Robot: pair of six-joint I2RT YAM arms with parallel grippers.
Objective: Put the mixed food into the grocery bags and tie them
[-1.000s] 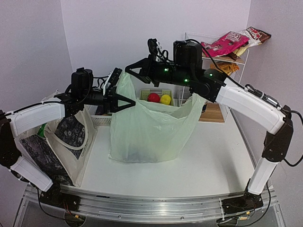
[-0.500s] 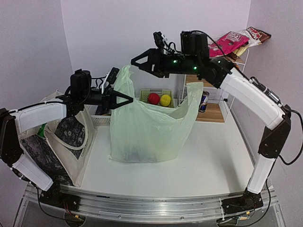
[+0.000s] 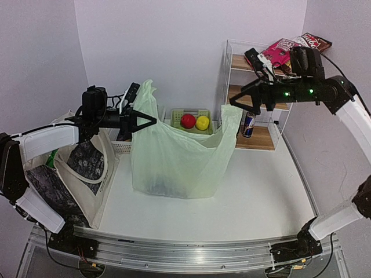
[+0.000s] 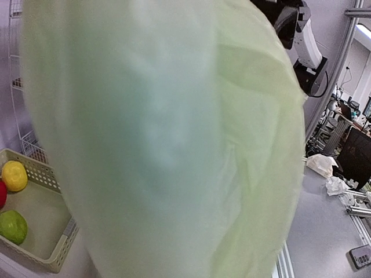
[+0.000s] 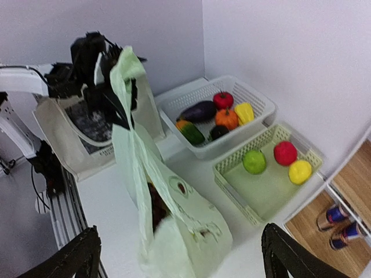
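The pale-green plastic grocery bag stands mid-table with a dark purple bunch inside. Its left handle is held upright by my left gripper, which is shut on it. In the left wrist view, plastic fills the picture and hides the fingers. My right gripper hovers open, up and to the right of the bag's upright right handle, holding nothing. From the right wrist it looks down on the bag between wide fingers. The cream canvas tote stands at the left. A blue-silver drink can sits on the shelf.
A wire rack at the back right carries crisp packets on top. A green basket with round fruit and a white basket with an eggplant and vegetables stand behind the bag.
My right gripper opened, let go of the top of the bag's left handle and swung back to the right. My left gripper closed on the left handle and stayed put.
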